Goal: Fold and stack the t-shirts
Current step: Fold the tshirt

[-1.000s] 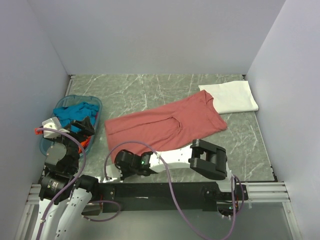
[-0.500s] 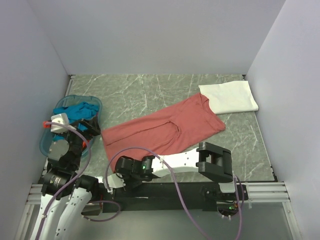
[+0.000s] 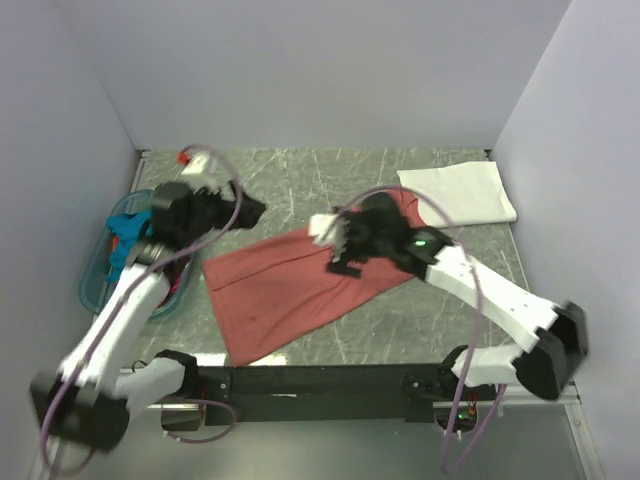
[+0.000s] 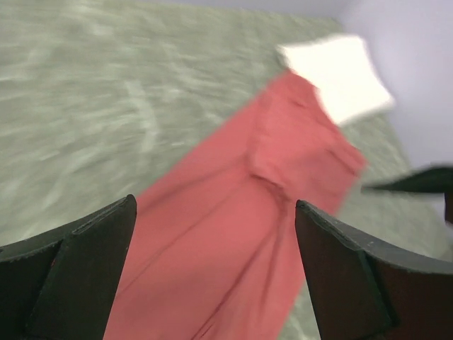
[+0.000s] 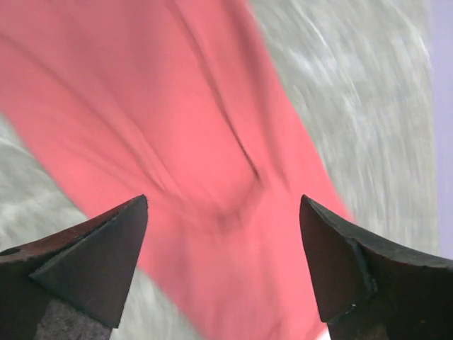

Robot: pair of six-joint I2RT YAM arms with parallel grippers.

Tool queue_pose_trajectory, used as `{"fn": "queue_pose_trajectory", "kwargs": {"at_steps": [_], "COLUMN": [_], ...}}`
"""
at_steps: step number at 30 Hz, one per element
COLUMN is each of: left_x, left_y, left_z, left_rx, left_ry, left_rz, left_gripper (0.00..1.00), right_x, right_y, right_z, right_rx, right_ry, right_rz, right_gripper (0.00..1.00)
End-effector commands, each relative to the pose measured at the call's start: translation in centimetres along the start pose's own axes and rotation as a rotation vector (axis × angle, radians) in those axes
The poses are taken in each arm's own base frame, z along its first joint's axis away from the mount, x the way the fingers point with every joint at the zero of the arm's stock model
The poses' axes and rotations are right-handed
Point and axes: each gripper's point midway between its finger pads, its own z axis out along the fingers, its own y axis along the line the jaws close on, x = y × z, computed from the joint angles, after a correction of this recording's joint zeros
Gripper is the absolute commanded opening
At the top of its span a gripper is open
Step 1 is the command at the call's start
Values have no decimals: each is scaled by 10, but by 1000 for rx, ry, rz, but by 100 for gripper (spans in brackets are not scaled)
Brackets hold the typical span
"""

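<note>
Swung the left gripper (image 3: 252, 212) from high by the near-left corner and out over the far left of the table (image 3: 300, 175). Reached the right gripper (image 3: 340, 255) from the near edge out above the shirt (image 3: 290, 290). Spread its jaws from closed to wide. Shifted the shirt's left end slightly nearer.

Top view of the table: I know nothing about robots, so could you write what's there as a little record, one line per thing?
red t-shirt: lying flat and creased, diagonal across the table
white t-shirt: folded, far right corner, meeting the red one's neck end
basket: left edge, teal t-shirt inside
left pincer: open, empty, pointed at the red t-shirt
right pincer: open, empty, over the red t-shirt's middle
</note>
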Motion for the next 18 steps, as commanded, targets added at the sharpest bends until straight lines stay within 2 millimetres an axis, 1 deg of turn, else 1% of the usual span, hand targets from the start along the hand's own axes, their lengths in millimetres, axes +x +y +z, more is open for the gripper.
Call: {"fn": "queue_pose_trajectory", "kwargs": {"at_steps": [1,2,3,4,5,6,7,8,9,10,11,12,13,14,15,16,17,18], "left_x": [0,-8,16,2,8,40,53,34,69,75,63,91,95,86,110,116,107,131], "left_y": [-62,-79,-77,-91,-94,-92,-91,-103,-96,-98,-108,-102,-104,-111,-108,-108,-116,-111], "left_z": [45,51,81,93,106,137,149,166,193,206,220,241,251,263,278,286,295,305], "left_rx": [386,486,509,555,568,563,558,577,575,580,602,590,589,602,597,591,609,592], "left_ry": [142,172,268,263,301,397,449,421,508,528,503,548,548,516,546,551,522,568], "left_rz": [-27,-21,-49,-5,7,-1,17,51,27,27,44,28,23,39,27,18,28,7], "left_gripper": [99,98,97,96,95,94,91,89,88,85,85,85,85,85,85,85,84,84], "right_x": [33,41,66,72,91,105,113,116,110,124,126,127,131,137,138,139,143,145], "right_y": [-23,-35,-51,-73,-82,-85,-77,-77,-74,-77,-77,-79,-79,-81,-80,-77,-78,-78], "right_z": [-49,-61,-83,-93,-101,-109,-111,-115,-116,-125,-128,-133,-135,-140,-140,-140,-142,-143], "right_rx": [109,170,295,421,509,482,425,401,336,353,358,373,386,406,406,398,406,405], "right_ry": [-76,-96,-86,-118,-92,-112,-111,-133,-186,-176,-176,-170,-165,-164,-172,-171,-164,-164], "right_rz": [175,223,372,449,568,665,743,800,852,900,911,910,916,932,939,945,953,960], "right_gripper": [94,97,97,100,100,100,99,97,96,96,95,95,95,95,95,95,95,95]}}
